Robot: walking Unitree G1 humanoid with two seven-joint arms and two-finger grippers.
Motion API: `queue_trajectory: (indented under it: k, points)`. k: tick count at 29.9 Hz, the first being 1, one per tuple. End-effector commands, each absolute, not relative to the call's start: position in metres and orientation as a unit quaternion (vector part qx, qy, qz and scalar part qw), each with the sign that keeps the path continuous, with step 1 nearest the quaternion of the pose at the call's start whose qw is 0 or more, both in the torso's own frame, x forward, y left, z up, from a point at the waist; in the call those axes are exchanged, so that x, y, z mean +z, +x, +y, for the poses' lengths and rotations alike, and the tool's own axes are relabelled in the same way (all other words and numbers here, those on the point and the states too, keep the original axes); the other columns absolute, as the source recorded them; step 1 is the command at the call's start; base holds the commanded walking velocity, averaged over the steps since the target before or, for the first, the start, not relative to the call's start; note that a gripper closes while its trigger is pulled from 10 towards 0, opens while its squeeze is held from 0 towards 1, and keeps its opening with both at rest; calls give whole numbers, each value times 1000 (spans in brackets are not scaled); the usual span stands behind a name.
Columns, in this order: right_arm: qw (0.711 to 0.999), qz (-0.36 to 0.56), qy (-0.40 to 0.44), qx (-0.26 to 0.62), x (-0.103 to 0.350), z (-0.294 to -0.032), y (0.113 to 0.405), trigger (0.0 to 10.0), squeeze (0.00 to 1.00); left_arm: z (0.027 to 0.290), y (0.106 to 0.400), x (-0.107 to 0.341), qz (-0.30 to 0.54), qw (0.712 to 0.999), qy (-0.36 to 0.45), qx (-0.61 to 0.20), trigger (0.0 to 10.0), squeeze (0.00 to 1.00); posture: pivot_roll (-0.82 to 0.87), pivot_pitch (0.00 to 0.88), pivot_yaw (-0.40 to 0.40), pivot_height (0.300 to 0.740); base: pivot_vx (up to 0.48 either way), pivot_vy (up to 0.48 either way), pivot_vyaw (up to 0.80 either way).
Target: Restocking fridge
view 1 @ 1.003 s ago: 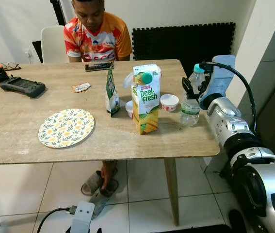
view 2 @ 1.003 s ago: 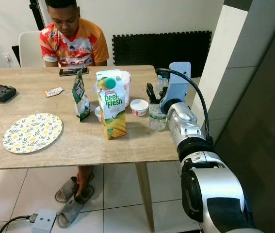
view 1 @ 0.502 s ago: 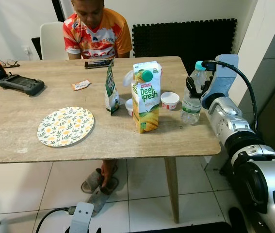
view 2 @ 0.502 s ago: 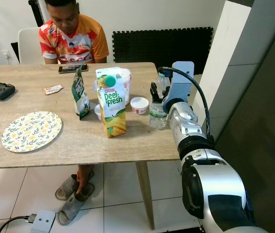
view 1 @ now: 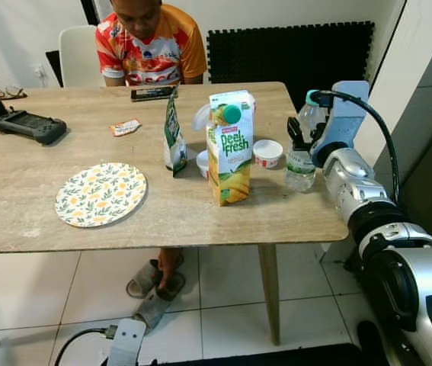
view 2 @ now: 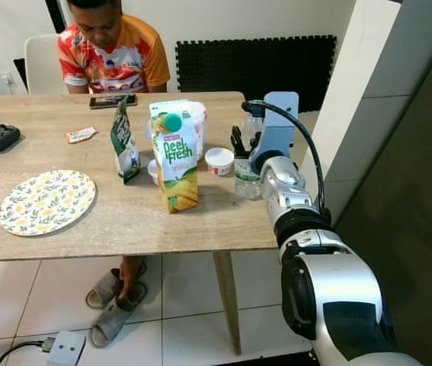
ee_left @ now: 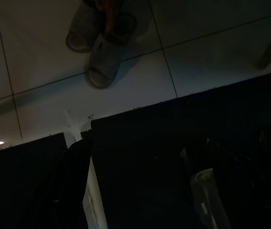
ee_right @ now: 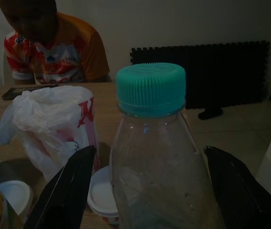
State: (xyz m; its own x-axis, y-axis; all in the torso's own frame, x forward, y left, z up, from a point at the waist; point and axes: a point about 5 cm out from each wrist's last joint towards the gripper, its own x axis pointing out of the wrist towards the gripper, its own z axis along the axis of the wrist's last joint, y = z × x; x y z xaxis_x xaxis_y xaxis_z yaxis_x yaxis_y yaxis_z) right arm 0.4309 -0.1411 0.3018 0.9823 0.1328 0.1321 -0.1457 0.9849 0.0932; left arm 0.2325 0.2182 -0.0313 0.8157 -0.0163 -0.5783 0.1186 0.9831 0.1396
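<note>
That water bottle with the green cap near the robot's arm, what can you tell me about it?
The water bottle is clear plastic with a teal ribbed screw cap, shut, and a label band round its middle. It stands upright on the wooden table near its right edge, beside a small white cup and to the right of the juice carton. The right gripper is open, one black finger on each side of the bottle's body; whether they touch it cannot be told. It looks nearly empty.
</note>
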Motion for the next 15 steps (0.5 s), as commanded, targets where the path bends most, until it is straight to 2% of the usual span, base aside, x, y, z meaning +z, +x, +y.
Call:
queue_trajectory:
  k: [1,15]
  points:
    - [993,-69,61,71,305,-138,431,10000,0,228,221,-37,323,942,89,-27,10000,0,93,286,0,740,0,0,0]
    - [993,-67,64,72,303,-136,431,10000,0,226,220,-37,324,941,88,-29,10000,0,93,283,6,740,0,0,0]
